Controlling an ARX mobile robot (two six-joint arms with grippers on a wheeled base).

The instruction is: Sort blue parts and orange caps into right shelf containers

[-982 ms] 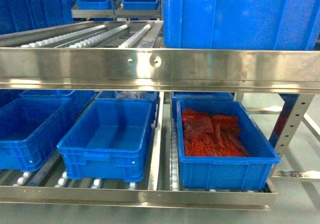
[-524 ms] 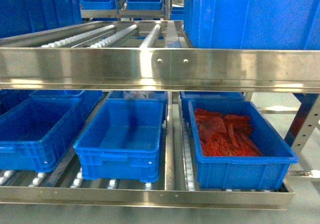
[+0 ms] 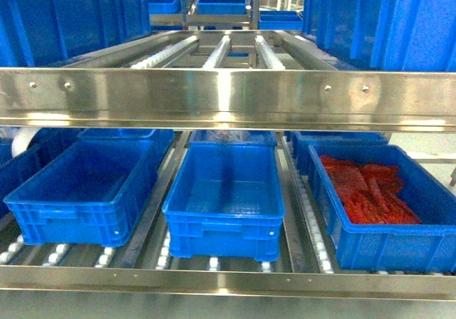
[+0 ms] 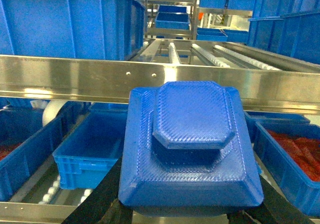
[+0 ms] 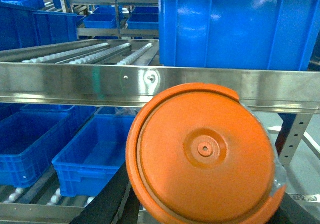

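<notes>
a two-armed robot faces a steel roller shelf with both loads in hand. the left end effector (image 4: 187, 211) is clamped on a blue part (image 4: 187, 149), a stepped, eight-sided moulding held flat face up, its dark fingers just visible at the lower corners of the left wrist view. the right end effector (image 5: 200, 216) grips an orange cap (image 5: 202, 151), a round disc turned face-on to its camera and filling the lower half of that view. neither arm shows in the head view.

the move ahead turns on what lies forward and below each load: the lower shelf level, under the bright front rail (image 3: 228, 98). three blue crates sit side by side there on rollers. the left crate (image 3: 50, 205) and the middle crate (image 3: 224, 223) look empty; the right crate (image 3: 392, 244) holds red pieces. each crate's long axis runs away from the robot, into the shelf.

from the left wrist, an empty crate (image 4: 85, 161) lies ahead and down to the left of the blue part. from the right wrist, an empty crate (image 5: 85, 169) likewise sits below and left of the cap. either load would probably have to dip under the rail to reach one. which crate is meant for which piece cannot be told from here.
</notes>
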